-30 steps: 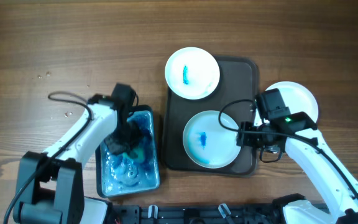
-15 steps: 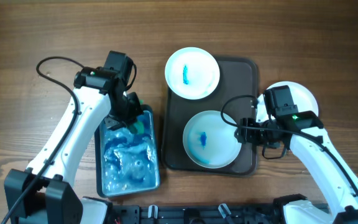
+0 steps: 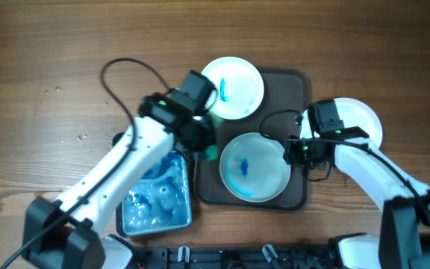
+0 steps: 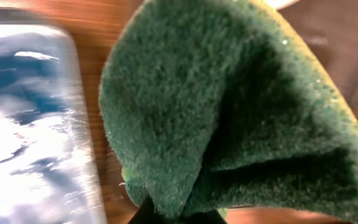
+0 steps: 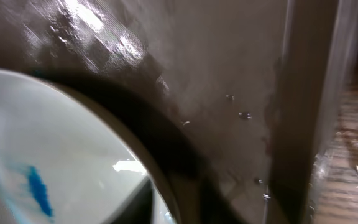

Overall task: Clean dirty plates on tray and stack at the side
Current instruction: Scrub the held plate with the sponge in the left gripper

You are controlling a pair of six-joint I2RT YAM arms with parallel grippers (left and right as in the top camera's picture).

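Overhead: swung across from the tub (image 3: 155, 229), left tool (image 3: 204, 140) clenching the green sponge (image 3: 212, 153), smeared plate (image 3: 263, 175) on the tray (image 3: 288, 101) just beside it; narrowed right tool (image 3: 295, 152) at that plate's rim. Left wrist: grips the folded sponge (image 4: 185, 106), seemingly ready to scrub. Right wrist: cannot tell whether the rim is pinched.

Scanning now, and there's nothing I can read. No lettering, label, brand or number shows on the plates (image 3: 232, 87), on the tray (image 3: 298, 84), or on the sponge (image 4: 216, 112) up close. The wet, blurred close-ups give me no print either.
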